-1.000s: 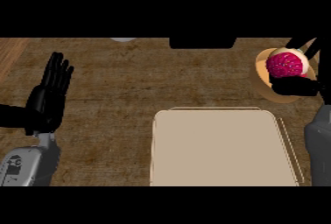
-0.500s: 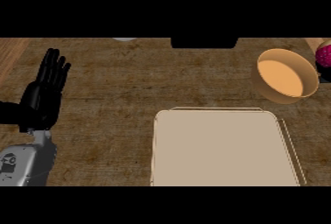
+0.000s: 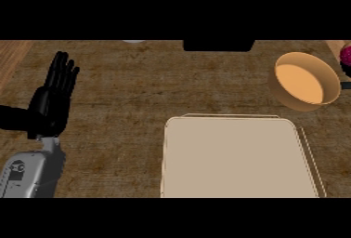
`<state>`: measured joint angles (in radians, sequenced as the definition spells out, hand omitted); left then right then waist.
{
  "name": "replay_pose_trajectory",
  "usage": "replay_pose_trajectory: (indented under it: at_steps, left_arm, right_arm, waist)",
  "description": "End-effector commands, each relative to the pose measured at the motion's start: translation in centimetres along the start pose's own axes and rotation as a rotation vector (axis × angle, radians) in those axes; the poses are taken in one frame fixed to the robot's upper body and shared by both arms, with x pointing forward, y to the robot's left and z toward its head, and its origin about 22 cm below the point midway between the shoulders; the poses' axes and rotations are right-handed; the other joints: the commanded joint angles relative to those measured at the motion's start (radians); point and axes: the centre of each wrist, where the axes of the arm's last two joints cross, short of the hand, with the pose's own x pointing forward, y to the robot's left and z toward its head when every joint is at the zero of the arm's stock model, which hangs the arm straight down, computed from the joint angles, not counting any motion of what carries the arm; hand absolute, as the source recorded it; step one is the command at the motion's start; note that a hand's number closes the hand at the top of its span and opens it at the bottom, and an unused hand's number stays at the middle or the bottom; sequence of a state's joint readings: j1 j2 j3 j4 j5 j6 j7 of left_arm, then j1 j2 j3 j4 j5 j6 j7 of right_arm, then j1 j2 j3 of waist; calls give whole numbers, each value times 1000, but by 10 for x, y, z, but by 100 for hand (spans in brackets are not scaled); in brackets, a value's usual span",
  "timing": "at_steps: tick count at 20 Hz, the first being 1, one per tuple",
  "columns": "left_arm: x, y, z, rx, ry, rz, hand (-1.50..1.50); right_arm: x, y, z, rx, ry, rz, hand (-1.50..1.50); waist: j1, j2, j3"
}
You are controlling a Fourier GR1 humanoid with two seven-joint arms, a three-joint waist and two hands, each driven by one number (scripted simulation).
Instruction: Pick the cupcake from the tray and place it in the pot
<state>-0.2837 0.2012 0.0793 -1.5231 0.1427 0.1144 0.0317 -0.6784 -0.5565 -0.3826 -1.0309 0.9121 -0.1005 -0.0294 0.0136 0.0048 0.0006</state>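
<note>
Although the tray (image 3: pixel 237 158) lies bare, the pot (image 3: pixel 306 80) shows only its orange inside, so the placing is not done. A sliver of pink at the right edge, just beside the pot, is probably the cupcake (image 3: pixel 346 56), with something dark below it; whether the right hand holds it cannot be told, as that hand is not clearly in view. Left of the tray, the left hand (image 3: pixel 51 100) rests upright with fingers straight, holding nothing. A dark block (image 3: pixel 218 45) sits at the counter's (image 3: pixel 123 83) far edge, well off the path.

One tray (image 3: pixel 233 158), one pot (image 3: pixel 306 81), one cupcake (image 3: pixel 345 55) at the right edge, one hand (image 3: pixel 51 100)
</note>
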Motion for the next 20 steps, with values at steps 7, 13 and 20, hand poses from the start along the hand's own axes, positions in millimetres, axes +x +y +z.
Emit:
replay_pose_trajectory:
  at_steps: [7,13,20]
  left_arm:
    - [12,1,-11,-12,-6,-10,0]
    - [7,-14,7,-5,2,12,0]
    - [16,3,-5,6,-10,1,0]
  right_arm:
    - [-36,57,3,300,158,-165,-150]
    - [-21,71,-4,315,9,-249,-150]
    - [-18,51,-19,148,6,-554,-150]
  waist:
    - [14,6,1]
    - [9,0,1]
    - [-1,-4,0]
